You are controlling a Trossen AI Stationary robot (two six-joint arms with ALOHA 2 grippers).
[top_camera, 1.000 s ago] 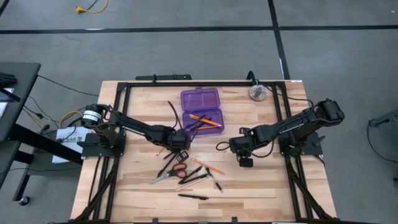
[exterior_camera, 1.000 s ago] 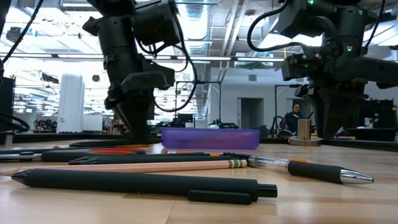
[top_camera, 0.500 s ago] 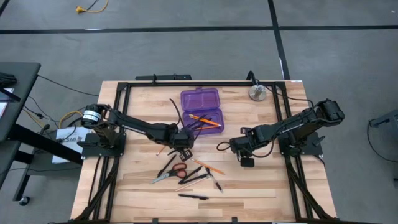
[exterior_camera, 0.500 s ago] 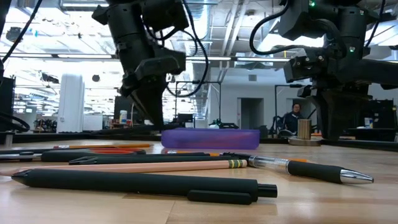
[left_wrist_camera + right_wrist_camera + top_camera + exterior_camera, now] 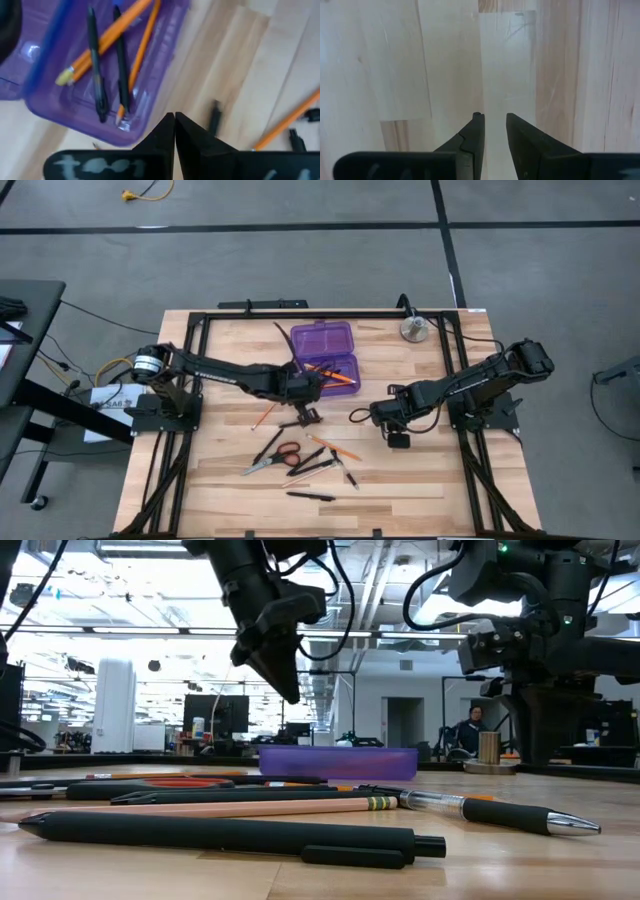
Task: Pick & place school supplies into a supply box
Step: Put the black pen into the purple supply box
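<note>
The purple supply box (image 5: 327,369) lies open at the table's far middle, its lid (image 5: 322,338) flat behind it. Orange pencils (image 5: 112,32) and black pens (image 5: 95,65) lie inside. My left gripper (image 5: 314,388) hangs shut above the table by the box's near edge, its fingers (image 5: 174,120) empty. A short black piece (image 5: 305,417) lies on the wood just near of it. Red-handled scissors (image 5: 270,462), more pens (image 5: 310,496) and an orange pencil (image 5: 340,447) lie at the near middle. My right gripper (image 5: 397,438) points down at bare wood, open (image 5: 494,117) and empty.
A round silver disc (image 5: 414,329) sits at the far right corner. A black frame (image 5: 300,313) borders the tabletop. A lone orange pencil (image 5: 262,417) lies left of the box. In the low view a person (image 5: 472,730) sits in the room behind.
My left gripper has risen from the table by the loose supplies and swung toward the far right, ending over the box's near edge, with its wrist rolled and tipped. My right arm has kept still.
</note>
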